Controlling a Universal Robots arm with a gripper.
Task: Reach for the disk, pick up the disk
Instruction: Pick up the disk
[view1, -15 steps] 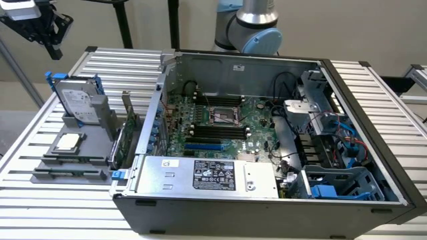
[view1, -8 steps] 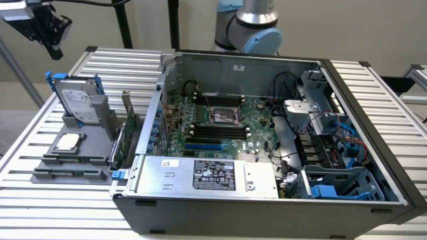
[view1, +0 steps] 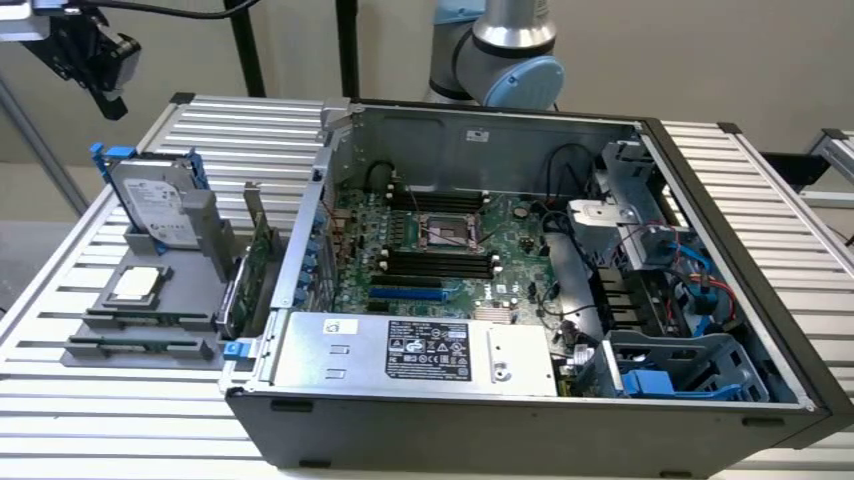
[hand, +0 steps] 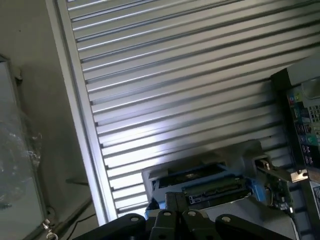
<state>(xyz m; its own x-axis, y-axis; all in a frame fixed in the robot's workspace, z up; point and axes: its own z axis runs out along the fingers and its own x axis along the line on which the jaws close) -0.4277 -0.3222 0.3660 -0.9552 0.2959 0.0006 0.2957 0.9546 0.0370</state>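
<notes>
The blue-framed silver-grey metal disk (view1: 150, 200) is standing on edge in a grey plastic rack (view1: 200, 228) on the slatted metal counter (view1: 107, 425). The black pincer (view1: 104, 85) is hovering well above it; it is closed on nothing.

So what we've got is a table (view1: 120, 420) topped with ribbed silver metal slats running side to side. Two things sit right on it. A big open computer case (view1: 534, 425) takes up the middle and the exterior view's right, and a grey holder rack (view1: 134, 348) sits just beside it on the exterior view's left.
</notes>
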